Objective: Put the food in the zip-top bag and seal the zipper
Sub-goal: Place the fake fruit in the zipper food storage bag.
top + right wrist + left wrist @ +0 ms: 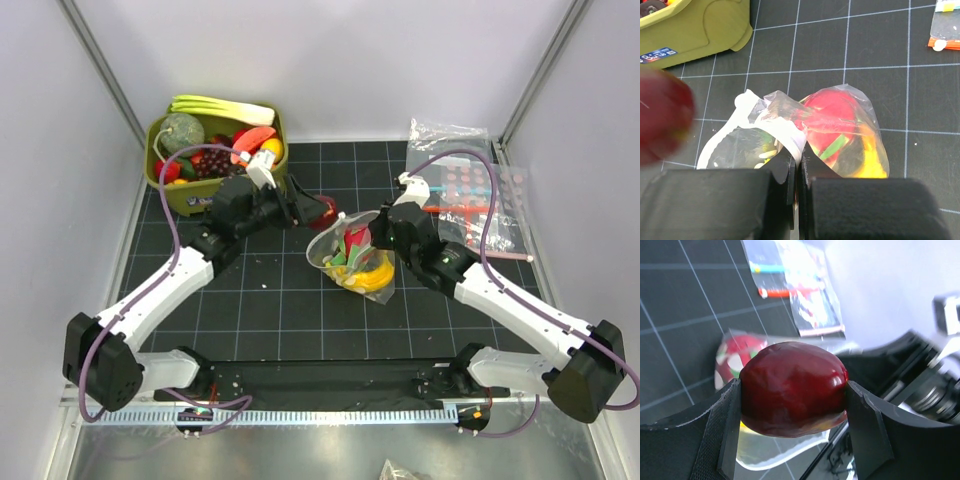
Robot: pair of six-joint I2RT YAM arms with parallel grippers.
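Your left gripper pinches the red fruit: carry it to mid-frame, over the bag, whose rim your right gripper clamps.

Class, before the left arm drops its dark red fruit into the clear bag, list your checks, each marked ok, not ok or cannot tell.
1. The dark red fruit clamped in the left gripper: ok.
2. The right gripper shut on the zip-top bag rim: ok.
3. The mouth held open: ok.
4. Fruit above the mouth: not ok, it sits off toward the green bin.
5. Room left inside the bag: cannot tell.
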